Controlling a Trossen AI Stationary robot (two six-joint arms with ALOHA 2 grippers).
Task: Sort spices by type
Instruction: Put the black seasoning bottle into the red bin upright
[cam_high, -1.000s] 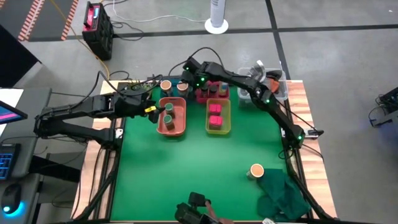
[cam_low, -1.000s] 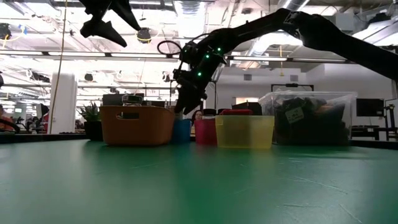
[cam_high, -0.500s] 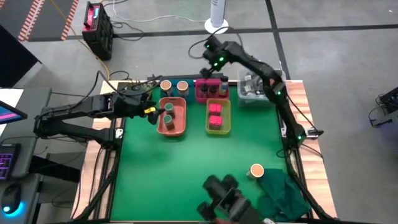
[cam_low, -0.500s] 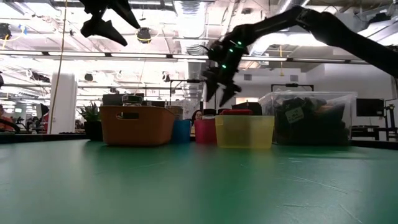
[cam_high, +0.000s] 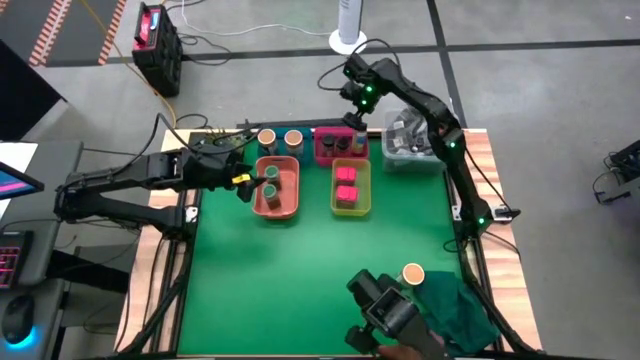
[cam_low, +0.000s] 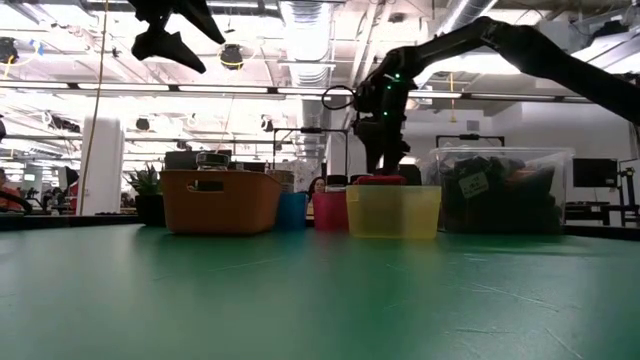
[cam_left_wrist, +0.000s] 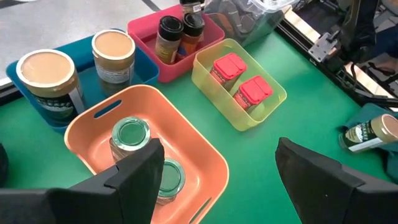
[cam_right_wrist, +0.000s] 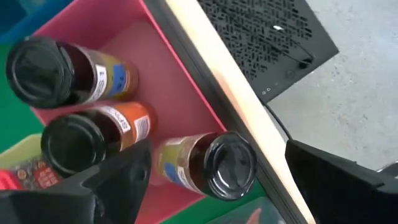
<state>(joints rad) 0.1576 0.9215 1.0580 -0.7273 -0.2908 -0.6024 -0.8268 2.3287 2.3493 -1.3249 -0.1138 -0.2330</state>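
1. Hovering over the pink tray (cam_high: 327, 150), the right gripper (cam_high: 357, 117) has its jaws spread wide and empty; three black bottles (cam_right_wrist: 205, 165) sit below (one leaning), only one of them between the jaws.
2. Lone tan jar (cam_high: 412, 274) lies well away from either jaws, on the right arm's side of the table (cam_high: 300, 270).
3. Left gripper (cam_left_wrist: 214, 171) waits with jaws open, empty, above the orange tray (cam_left_wrist: 205, 162).

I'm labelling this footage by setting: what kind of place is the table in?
Probably a robotics lab or workshop in a large open-plan industrial room: bare ceiling ducts and strip lights, a grey concrete floor with cables, and desks with monitors beyond the green table.
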